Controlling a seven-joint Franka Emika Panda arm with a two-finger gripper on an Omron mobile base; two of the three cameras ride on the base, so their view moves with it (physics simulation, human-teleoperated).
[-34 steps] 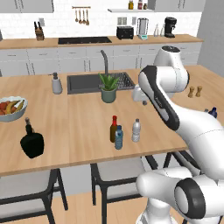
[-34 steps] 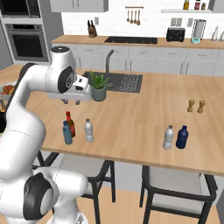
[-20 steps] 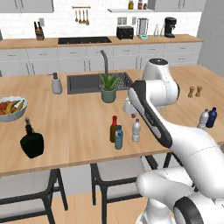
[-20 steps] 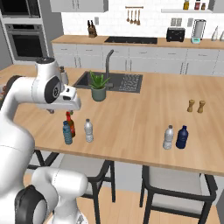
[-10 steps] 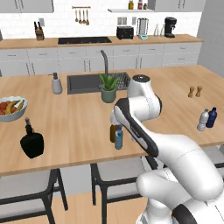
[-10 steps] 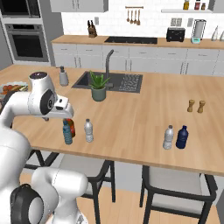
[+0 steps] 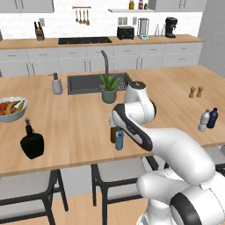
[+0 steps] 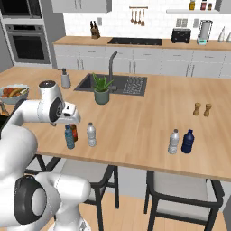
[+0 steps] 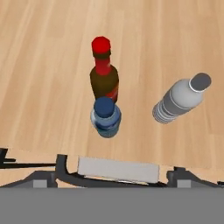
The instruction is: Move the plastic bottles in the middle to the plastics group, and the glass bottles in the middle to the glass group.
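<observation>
While my arm hangs over the wooden counter (image 8: 135,117), I see the three middle bottles below: the brown red-capped bottle (image 9: 104,78), touching it the blue-capped water bottle (image 9: 106,117), and apart, the grey-capped bottle (image 9: 181,100). My gripper (image 8: 72,118) holds nothing; I cannot tell how wide its fingers stand.

A wooden island counter (image 7: 79,118) holds a dark sink (image 7: 88,83) with a curved faucet (image 7: 105,59). A potted plant (image 7: 108,88) stands at the sink's 5 o'clock — just beside the basin rim. A grey soap dispenser (image 7: 56,84) sits at the sink's 9 o'clock. A fruit bowl (image 7: 10,108) rests near the counter's left edge. Two small brown shakers (image 8: 202,109) stand side by side, apart — at 3 o'clock from the plant.
</observation>
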